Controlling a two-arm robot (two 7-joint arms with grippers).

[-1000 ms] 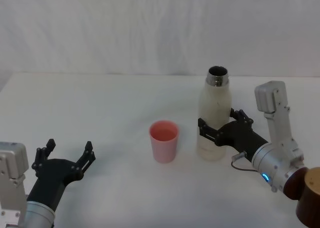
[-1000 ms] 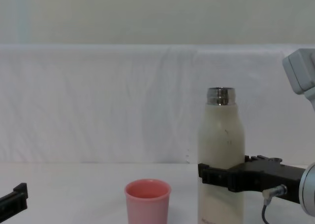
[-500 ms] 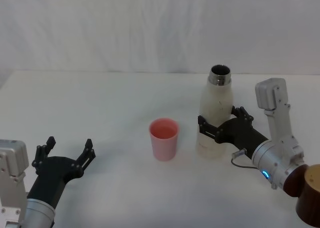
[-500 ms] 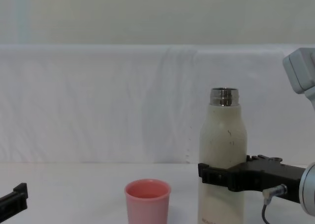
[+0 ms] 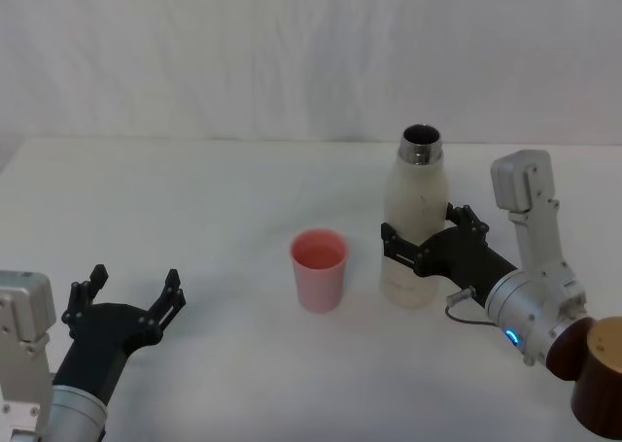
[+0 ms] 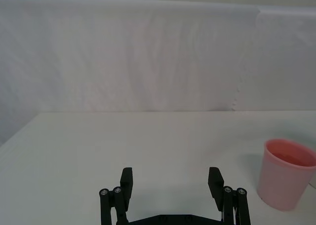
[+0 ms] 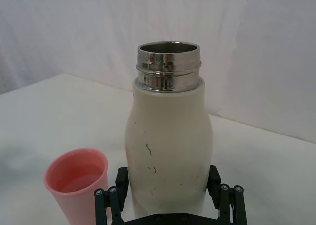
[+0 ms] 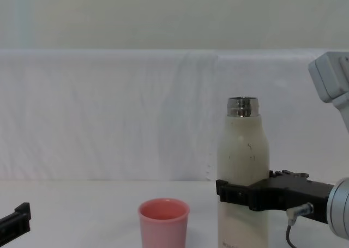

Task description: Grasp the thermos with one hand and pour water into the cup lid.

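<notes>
The cream-white thermos stands upright right of the table's centre, its steel neck open at the top. My right gripper is open around the thermos's lower body, one black finger on each side, as the right wrist view shows around the thermos. The pink cup lid stands upright on the table just left of the thermos, a small gap between them; it appears too as the cup lid and the cup lid. My left gripper rests open near the front left, holding nothing.
White cloth covers the table and hangs as a backdrop behind it. A brown rounded object sits at the front right edge, by my right arm. Bare table lies between the left gripper and the cup lid.
The thermos, between my right gripper's open fingers, leaned and shifted slightly right, then came back upright a little nearer the cup lid. The left arm has not moved.
</notes>
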